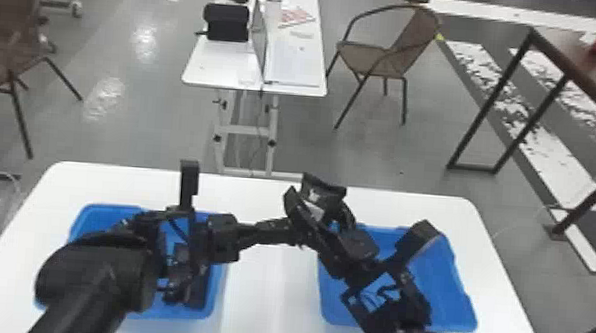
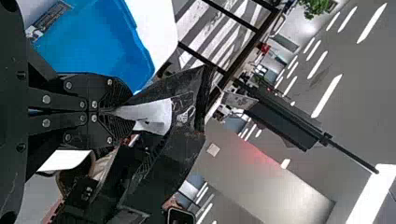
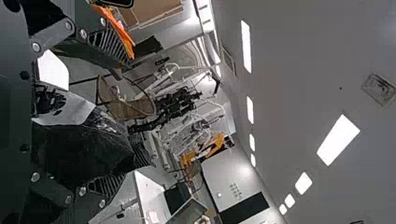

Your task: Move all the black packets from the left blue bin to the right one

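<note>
Between the two bins, above the table, my left gripper (image 1: 300, 233) is shut on a black packet (image 1: 324, 193). In the left wrist view, the left gripper (image 2: 114, 112) pinches the whitish part of the crumpled black packet (image 2: 187, 109). My right gripper (image 1: 320, 211) stands open around the same packet, near the right blue bin's (image 1: 446, 284) inner side. In the right wrist view, the packet (image 3: 79, 149) lies between the spread fingers of the right gripper (image 3: 133, 111). The left blue bin (image 1: 100, 217) is partly covered by the left arm.
Both bins stand on a white table (image 1: 273, 297), with a strip of tabletop between them. Beyond its far edge are another white table (image 1: 293, 73) and a brown chair (image 1: 385, 54). A dark metal frame (image 1: 546, 43) stands on the right.
</note>
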Robot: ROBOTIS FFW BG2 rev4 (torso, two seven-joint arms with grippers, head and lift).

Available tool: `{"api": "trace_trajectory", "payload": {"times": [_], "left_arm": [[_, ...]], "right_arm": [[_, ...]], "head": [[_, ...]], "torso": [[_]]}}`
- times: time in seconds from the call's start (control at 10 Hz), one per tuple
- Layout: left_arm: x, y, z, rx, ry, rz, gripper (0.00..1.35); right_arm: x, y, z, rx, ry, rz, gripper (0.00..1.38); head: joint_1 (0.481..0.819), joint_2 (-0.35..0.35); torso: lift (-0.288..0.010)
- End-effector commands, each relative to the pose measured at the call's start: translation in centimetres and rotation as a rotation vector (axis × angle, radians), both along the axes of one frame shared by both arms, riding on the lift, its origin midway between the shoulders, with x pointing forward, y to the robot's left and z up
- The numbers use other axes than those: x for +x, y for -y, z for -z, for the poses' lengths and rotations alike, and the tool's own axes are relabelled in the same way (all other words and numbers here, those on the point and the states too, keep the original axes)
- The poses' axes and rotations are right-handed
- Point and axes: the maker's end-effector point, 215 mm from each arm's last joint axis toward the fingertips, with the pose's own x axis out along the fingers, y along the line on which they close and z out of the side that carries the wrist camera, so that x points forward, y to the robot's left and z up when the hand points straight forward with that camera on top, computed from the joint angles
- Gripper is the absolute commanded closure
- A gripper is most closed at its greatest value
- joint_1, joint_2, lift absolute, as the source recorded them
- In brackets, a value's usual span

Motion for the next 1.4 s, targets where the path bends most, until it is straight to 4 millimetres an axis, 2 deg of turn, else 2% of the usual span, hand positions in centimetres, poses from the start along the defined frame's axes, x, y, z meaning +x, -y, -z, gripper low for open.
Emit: {"api": "trace_trajectory", "payload": {"times": [0.0, 0.3, 0.4, 0.5, 0.6, 0.7, 0.8, 0.9, 1.0, 1.1, 1.3], "left_arm": [[0.1, -0.1, 0.0, -0.004, 0.003, -0.006, 1.21], [0.3, -0.1, 0.1, -0.012, -0.007, -0.032, 1.21], [0.6, -0.3, 0.3, -0.01, -0.013, -0.051, 1.13], [1.1, -1.1, 0.9, -0.001, -0.025, -0.092, 0.77], [1.6, -2.6, 1.9, 0.012, -0.041, -0.161, 0.39], [2.1, -4.9, 2.6, 0.018, -0.059, -0.257, 0.16], [2.3, -7.7, 2.7, 0.004, -0.06, -0.356, 0.09], [2.1, -10.5, 2.5, -0.026, -0.06, -0.427, 0.12], [1.9, -13.4, 2.4, -0.02, -0.057, -0.509, 0.05], [1.9, -15.9, 1.9, -0.021, -0.048, -0.575, 0.0], [1.9, -19.4, -0.1, -0.032, 0.004, -0.654, 0.0]], "right_arm": [[-0.1, 0.1, 0.3, 0.003, -0.011, 0.01, 1.28], [-0.5, 0.0, 1.0, 0.022, -0.027, 0.006, 1.28], [-0.6, 0.1, 1.1, 0.028, -0.031, 0.009, 1.28], [-0.6, 0.5, 1.5, 0.042, -0.045, 0.018, 1.28], [-0.3, 2.2, 2.0, 0.047, -0.054, 0.052, 1.28], [0.0, 4.7, 2.8, 0.048, -0.069, 0.099, 1.28], [0.1, 7.1, 3.8, 0.043, -0.087, 0.14, 1.28], [0.1, 9.9, 5.6, 0.041, -0.125, 0.187, 1.28], [0.1, 11.8, 7.9, 0.038, -0.177, 0.213, 1.28], [0.0, 13.3, 10.1, 0.034, -0.224, 0.229, 1.28], [0.1, 15.5, 13.8, -0.004, -0.299, 0.246, 1.28]], "head": [[0.695, -0.118], [0.695, -0.118], [0.695, -0.117], [0.695, -0.116], [0.695, -0.115], [0.695, -0.111], [0.695, -0.11], [0.695, -0.109], [0.695, -0.11], [0.695, -0.106], [0.695, -0.086]], "torso": [[0.0], [0.0], [0.0], [0.0], [0.0], [0.0], [0.0], [0.0], [0.0], [0.0], [0.0]]}}
